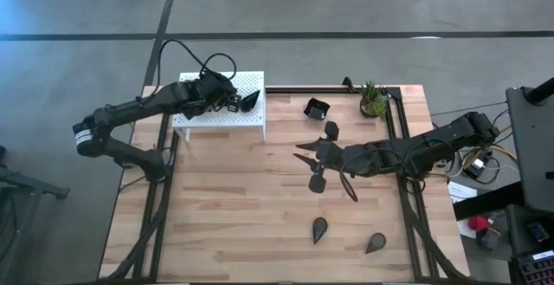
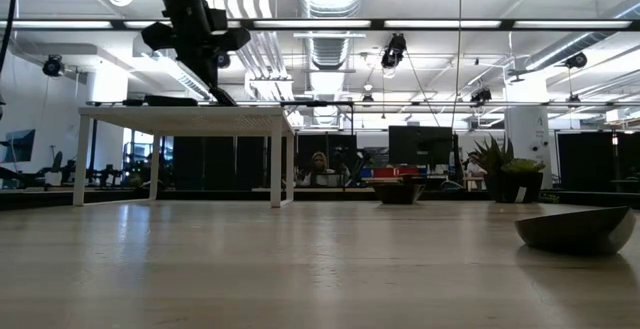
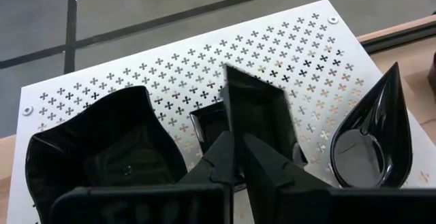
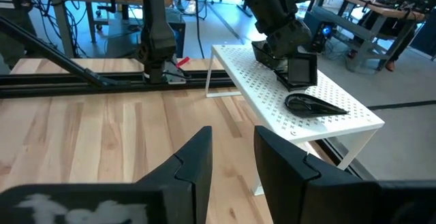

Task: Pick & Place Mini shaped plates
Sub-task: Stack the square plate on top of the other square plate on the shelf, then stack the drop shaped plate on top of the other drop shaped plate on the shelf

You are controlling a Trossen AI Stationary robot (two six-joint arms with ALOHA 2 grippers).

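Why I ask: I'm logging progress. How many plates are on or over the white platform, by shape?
teardrop plate: 1
small square plate: 2, the lying one and the held one in the left gripper
large wavy-rimmed plate: 1
Total: 4 at the white perforated platform

My left gripper (image 3: 235, 157), matt black plastic by the look of it, pinches a glossy black square plate (image 3: 257, 118). Beneath it I see the platform (image 3: 286, 43), smooth white perforated sheet. Beside the fingers, a teardrop plate (image 3: 371, 139) shines wet-smooth. The table (image 1: 242, 207) is pale, satin-finished wood planks.
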